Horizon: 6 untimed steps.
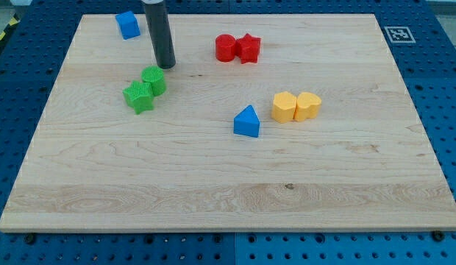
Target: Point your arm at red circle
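My tip [165, 65] sits on the bench [228, 184] near the top-left corner, just above the green circle [154, 79], which touches a green star-like block [139, 96]. The red circle [226, 47] lies near the bench's top edge, a bit left of its midpoint, to the view's right of my tip and clearly apart from it; it touches a red star [248, 48] on its right. No pincer here, just the dark rod, so no spread or pinch to report. Blue block [127, 24] by the top-left corner. Blue triangle [247, 121] near bench centre, two touching yellow blocks [285, 107] [308, 106] right of it. Light wood bench on blue pegboard [22, 81]; a marker tag [398, 34] off the top-right corner.
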Each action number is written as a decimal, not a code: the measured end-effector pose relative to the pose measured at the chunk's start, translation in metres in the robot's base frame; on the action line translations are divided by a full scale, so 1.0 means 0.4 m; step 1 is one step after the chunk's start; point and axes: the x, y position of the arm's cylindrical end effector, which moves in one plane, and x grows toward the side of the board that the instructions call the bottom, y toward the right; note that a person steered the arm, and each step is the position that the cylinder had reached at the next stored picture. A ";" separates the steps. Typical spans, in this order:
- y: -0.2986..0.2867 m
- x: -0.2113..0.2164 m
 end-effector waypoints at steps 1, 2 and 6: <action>0.000 0.000; 0.036 -0.010; 0.230 -0.206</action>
